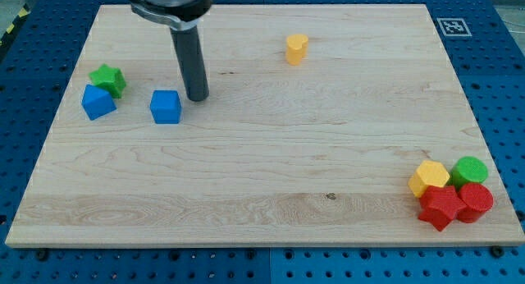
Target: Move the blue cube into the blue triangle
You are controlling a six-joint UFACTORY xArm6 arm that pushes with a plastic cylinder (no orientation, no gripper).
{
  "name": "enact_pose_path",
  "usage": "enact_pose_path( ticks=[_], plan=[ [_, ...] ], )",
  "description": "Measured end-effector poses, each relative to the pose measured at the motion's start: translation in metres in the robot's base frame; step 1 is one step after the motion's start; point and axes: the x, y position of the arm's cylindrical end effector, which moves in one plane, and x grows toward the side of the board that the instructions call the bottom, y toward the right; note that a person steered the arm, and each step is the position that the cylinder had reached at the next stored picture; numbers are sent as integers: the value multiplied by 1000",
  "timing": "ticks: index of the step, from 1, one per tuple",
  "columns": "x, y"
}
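The blue cube [166,107] sits on the wooden board [262,153] in the view's upper left. The blue triangle block [98,101] lies a short way to its left, with a gap between them. My tip [197,98] rests on the board just right of the blue cube and slightly above it, close to it; I cannot tell whether they touch. The dark rod rises from the tip to the view's top edge.
A green star block [108,79] touches the blue triangle's upper side. A yellow heart-shaped block [297,48] stands near the top middle. At the bottom right, a yellow block [429,177], green cylinder [470,170], red star [440,206] and red cylinder [476,200] cluster together.
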Motion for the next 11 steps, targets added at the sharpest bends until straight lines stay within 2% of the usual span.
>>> enact_pose_path(
  ticks=[1, 2, 6, 11],
  plan=[
    [28, 2],
    [34, -12],
    [-2, -41],
    [-3, -76]
  ],
)
